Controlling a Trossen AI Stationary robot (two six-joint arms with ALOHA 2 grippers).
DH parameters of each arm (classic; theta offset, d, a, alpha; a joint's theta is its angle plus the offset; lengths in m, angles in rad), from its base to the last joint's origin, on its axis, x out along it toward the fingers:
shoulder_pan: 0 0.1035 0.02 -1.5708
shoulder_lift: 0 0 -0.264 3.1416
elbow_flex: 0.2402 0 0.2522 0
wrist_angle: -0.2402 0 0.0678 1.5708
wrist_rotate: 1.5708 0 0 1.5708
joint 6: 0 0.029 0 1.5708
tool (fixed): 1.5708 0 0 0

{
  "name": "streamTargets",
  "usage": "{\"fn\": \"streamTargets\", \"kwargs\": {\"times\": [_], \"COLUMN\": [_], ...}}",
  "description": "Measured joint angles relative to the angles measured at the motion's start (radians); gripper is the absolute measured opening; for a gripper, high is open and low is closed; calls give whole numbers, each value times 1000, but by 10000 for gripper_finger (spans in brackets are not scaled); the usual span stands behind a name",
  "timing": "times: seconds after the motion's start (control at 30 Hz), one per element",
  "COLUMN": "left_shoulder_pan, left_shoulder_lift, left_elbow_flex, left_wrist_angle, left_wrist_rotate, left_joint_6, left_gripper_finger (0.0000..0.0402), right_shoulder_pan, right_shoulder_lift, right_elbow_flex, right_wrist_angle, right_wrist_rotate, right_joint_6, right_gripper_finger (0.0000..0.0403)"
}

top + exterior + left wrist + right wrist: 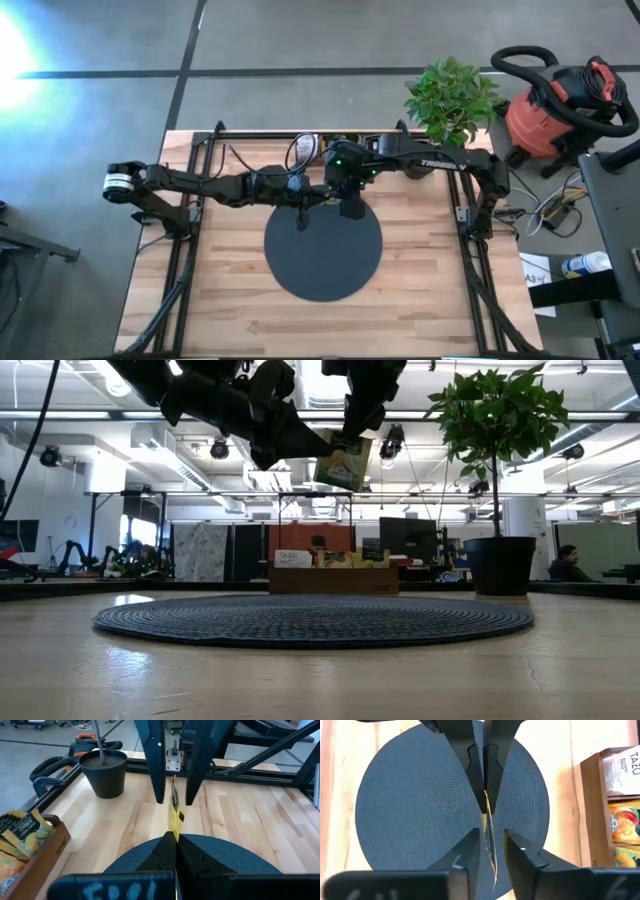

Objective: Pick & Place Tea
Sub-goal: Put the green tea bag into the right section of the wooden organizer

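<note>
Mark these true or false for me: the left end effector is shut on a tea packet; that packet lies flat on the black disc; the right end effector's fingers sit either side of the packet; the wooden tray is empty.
1. The left end effector is shut on a tea packet. True.
2. That packet lies flat on the black disc. False: it is held in the air above the disc.
3. The right end effector has a finger on either side of the packet. True.
4. The wooden tray is empty. False: it holds other tea packets.
</note>
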Motion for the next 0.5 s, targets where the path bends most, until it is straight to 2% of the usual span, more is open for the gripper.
{"fn": "streamTargets", "kwargs": {"times": [0.13,0.33,0.5], "left_shoulder_pan": [0,0,0], "left_shoulder_lift": [0,0,0], "left_elbow_flex": [0,0,0], "left_wrist_angle": [9,17,17], "left_wrist_rotate": [0,0,-3], "left_joint_6": [3,10,10], "left_gripper_finger": [0,0,0], "right_shoulder_pan": [0,-1,-5], "right_shoulder_lift": [0,1,1], "right_elbow_flex": [-24,-46,-46], "right_wrist_angle": [5,7,8], "right_wrist_rotate": [0,1,1], "right_joint_6": [3,5,4], "right_gripper_finger": [48,42,12]}}
